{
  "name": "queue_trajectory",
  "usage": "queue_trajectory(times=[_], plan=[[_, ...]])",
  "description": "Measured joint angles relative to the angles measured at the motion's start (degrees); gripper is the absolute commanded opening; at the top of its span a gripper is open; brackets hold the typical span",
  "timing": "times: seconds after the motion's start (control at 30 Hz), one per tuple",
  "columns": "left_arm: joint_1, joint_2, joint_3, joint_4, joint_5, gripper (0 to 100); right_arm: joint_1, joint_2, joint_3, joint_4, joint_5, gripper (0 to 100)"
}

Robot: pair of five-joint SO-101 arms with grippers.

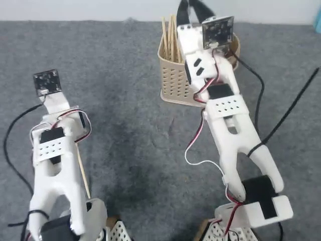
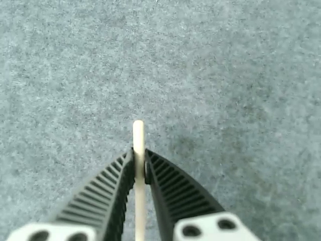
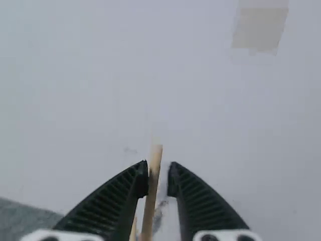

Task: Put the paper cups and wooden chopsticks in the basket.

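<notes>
White right arm [image 1: 230,130] is over the tan slotted plastic basket [image 1: 173,83], and its inside is hidden! Well off from the basket, a thin wooden chopstick [image 2: 138,143] gets cut at the edge. Up at the basket, a second wooden stick [image 3: 152,193], all blur.

— What sort of room do you work in?

— A robotics test bench, in a lab or a hobby corner; I can't tell which. My left arm [image 1: 55,165] and right arm [image 1: 235,135] stand side by side on a table covered in grey felt [image 1: 130,150], against a plain white wall [image 1: 90,9].

— What gives it away?

— Bare camera boards [image 1: 47,82] on my wrists and loose wires [image 1: 196,135] running along my white plastic links. A plastic basket [image 1: 175,85] is set out on the felt as a prop.
</notes>
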Motion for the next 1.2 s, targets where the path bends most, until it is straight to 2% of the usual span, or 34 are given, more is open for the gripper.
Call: queue_trajectory(times=[0.23,0.43,0.6,0.7,0.83,0.9,1.03,1.2], plan=[[0.0,0.0,0.0,0.0,0.0,1,-0.1,-12.2,0.4,20.1,-9.1,19.9],[0.0,0.0,0.1,0.0,0.0,1,3.3,-28.8,0.4,41.2,-15.6,19.9],[0.0,0.0,0.2,0.0,0.0,1,4.1,-40.6,4.5,61.5,-16.7,19.7],[0.0,0.0,0.2,0.0,0.0,1,4.2,-45.1,12.3,68.9,-16.7,16.6],[0.0,-0.1,0.6,0.0,-0.1,1,4.2,-49.4,26.9,69.9,-17.1,0.0],[0.0,-0.4,1.1,-0.1,-0.1,1,4.2,-51.6,33.8,68.7,-17.3,3.5],[0.0,-0.4,1.2,-0.1,-0.1,1,4.1,-57.0,46.3,63.5,-17.5,0.5],[0.0,-0.4,1.8,-2.4,-0.1,1,4.2,-63.5,62.3,51.0,-17.5,0.8]])
